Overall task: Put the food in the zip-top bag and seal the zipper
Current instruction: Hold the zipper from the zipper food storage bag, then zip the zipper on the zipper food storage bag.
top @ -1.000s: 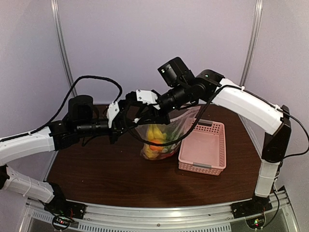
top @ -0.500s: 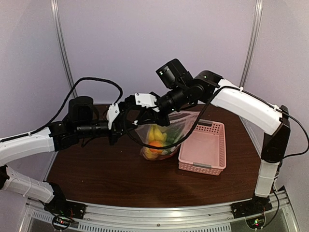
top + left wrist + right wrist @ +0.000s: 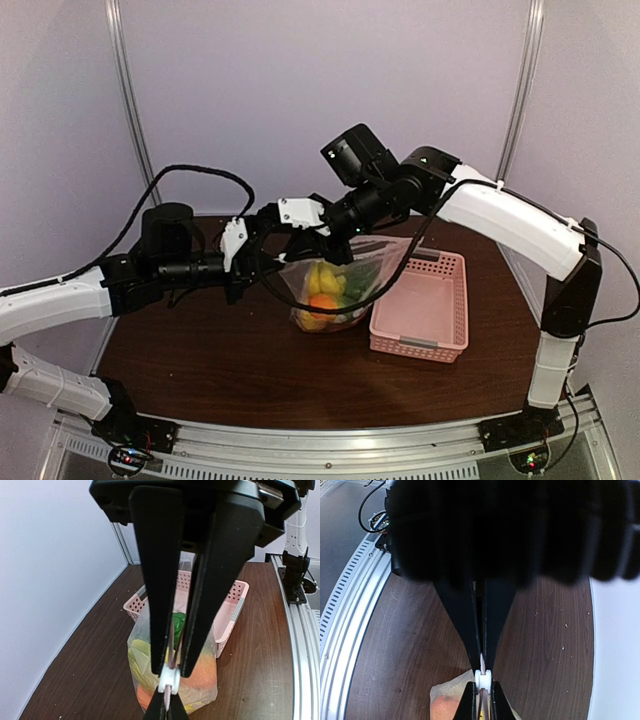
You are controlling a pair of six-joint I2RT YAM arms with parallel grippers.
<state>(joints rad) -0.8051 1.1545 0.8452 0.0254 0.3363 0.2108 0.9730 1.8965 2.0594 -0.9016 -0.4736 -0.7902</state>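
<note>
Bag (image 3: 340, 288): clear crinkly plastic, upright at mid-table, mouth edge up and drawn into a thin line. Bottom at or just above table (image 3: 230, 360); cannot tell whether touching.

Food (image 3: 140, 660) inside bag, visible through the film: yellow pieces on one side, green high in the middle, orange low. All bunched in lower half.

Zipper (image 3: 172, 652): thin pale strip along top edge, seen edge-on in left wrist view, running between the fingers. Slider (image 3: 169, 681): small, white, seated on strip.

Left claw (image 3: 171, 672): clenched on zipper, fingers pressed to both sides of strip, tips right against slider.

Right claw (image 3: 482, 662): clenched on slider from the opposite end, a pale sliver of zipper showing between the tips. Tips on both sides of slider.

Relative position: slider caught between the right claw's tips, claws tip to tip and nearly in line. Bag body and food hanging directly below both claws, none of it above the strip.

Basket (image 3: 425, 300): pink, slatted, on table just beside bag, on right-arm side. Contact with bag not resolvable.
</note>
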